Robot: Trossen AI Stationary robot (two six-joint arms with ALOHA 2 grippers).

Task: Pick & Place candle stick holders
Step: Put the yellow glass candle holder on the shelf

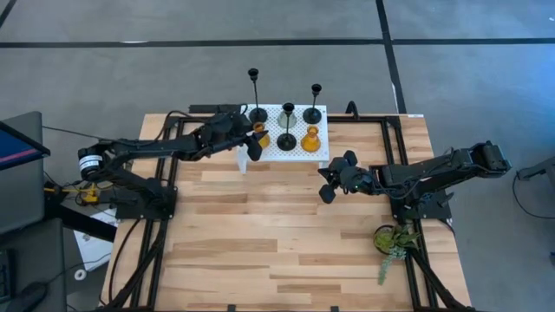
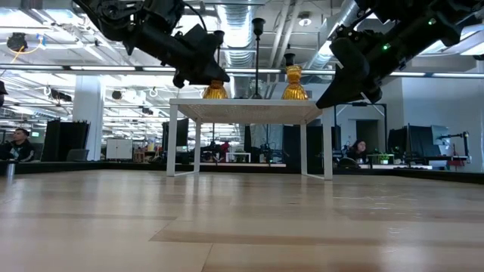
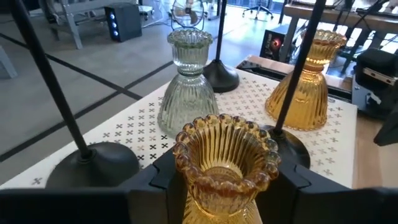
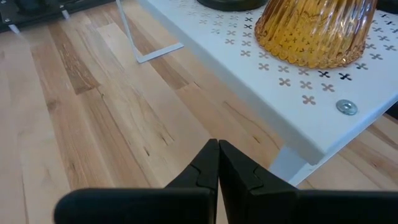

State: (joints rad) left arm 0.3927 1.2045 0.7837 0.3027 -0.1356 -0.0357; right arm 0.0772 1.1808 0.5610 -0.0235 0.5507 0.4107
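A white perforated stand (image 1: 295, 154) at the table's far middle carries the candle stick holders. Two black thin-stemmed ones (image 1: 257, 113) (image 1: 312, 113) and a clear glass one (image 1: 289, 111) (image 3: 185, 81) stand at its far side. A third black one (image 1: 286, 140) and an amber glass one (image 1: 310, 139) (image 3: 308, 81) stand nearer. My left gripper (image 1: 254, 139) is at the stand's left end, part open around the second amber glass holder (image 3: 225, 163). My right gripper (image 1: 332, 179) (image 4: 217, 168) hovers shut and empty off the stand's near right corner. My left gripper straddles the amber holder's narrow waist (image 3: 186, 186) below its flared cup, one finger on each side. The fingers come from the table's left, about level. The holder stands upright. In the low view (image 2: 215, 91) its base is at the stand's top; it rests there.
The stand's thin legs (image 2: 172, 140) raise it above the wooden table. A green plant sprig (image 1: 392, 241) lies at the right near side. Bare wood lies in front of the stand. People sit in the room beyond the table.
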